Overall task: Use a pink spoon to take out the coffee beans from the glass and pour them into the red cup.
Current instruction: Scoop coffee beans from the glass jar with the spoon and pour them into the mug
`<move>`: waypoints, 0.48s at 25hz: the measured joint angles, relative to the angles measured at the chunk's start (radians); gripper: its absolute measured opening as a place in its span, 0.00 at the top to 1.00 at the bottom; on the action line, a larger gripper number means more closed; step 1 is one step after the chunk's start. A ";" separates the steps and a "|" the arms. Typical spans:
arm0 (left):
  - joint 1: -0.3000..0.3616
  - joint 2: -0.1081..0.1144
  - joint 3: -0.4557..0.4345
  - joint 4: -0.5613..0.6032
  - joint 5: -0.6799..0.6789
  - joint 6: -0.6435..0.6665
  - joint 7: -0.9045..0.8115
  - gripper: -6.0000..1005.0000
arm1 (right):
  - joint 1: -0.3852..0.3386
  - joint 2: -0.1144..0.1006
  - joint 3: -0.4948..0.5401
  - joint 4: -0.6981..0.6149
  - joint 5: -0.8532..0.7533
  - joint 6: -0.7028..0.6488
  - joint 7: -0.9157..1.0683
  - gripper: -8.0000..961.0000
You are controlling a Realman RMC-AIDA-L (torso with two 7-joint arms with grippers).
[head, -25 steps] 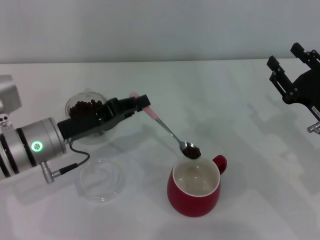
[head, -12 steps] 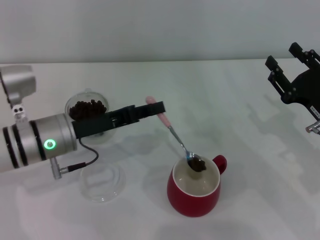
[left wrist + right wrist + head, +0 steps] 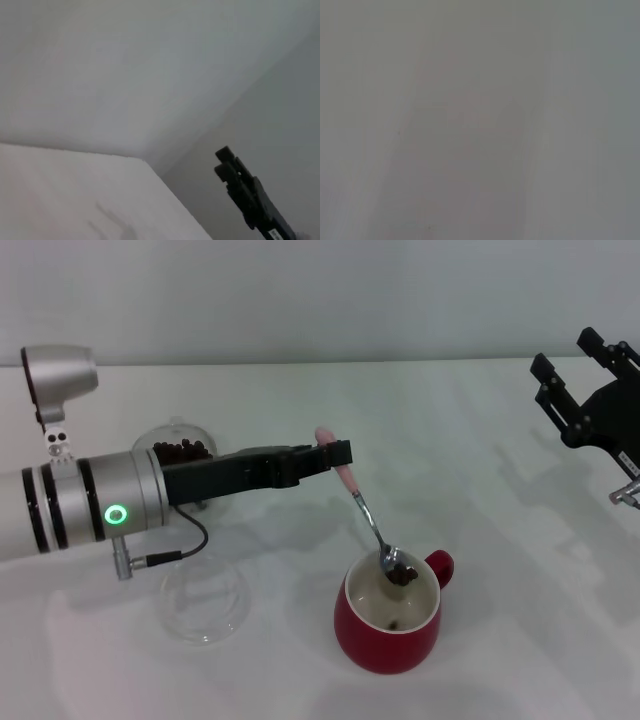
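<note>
My left gripper (image 3: 335, 452) is shut on the pale pink handle of the pink spoon (image 3: 366, 510). The spoon slants down, its metal bowl inside the mouth of the red cup (image 3: 388, 618) with coffee beans (image 3: 400, 571) on it. One or two dark beans lie on the cup's white bottom. The glass (image 3: 176, 461) stands behind my left arm, partly hidden, with dark beans inside. My right gripper (image 3: 585, 390) is raised at the far right, away from the work; it also shows far off in the left wrist view (image 3: 250, 195).
A flat clear round lid (image 3: 205, 598) lies on the white table (image 3: 470, 490) in front of my left arm, left of the red cup. The right wrist view shows only a blank grey surface.
My left arm has moved right and steepened the spoon. The spoon's bowl went from just behind the cup's rim down into its mouth, and beans now lie in the cup.
</note>
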 joint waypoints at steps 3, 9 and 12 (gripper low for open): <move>0.002 0.000 0.017 0.036 0.003 0.001 0.034 0.87 | 0.005 0.000 0.000 0.000 0.000 0.007 0.000 0.38; 0.003 0.000 0.070 0.107 0.002 -0.005 0.104 0.87 | 0.017 0.000 0.000 -0.001 0.000 0.028 -0.001 0.38; 0.003 0.000 0.105 0.136 -0.005 -0.005 0.113 0.87 | 0.021 0.000 0.000 -0.001 0.000 0.039 -0.001 0.38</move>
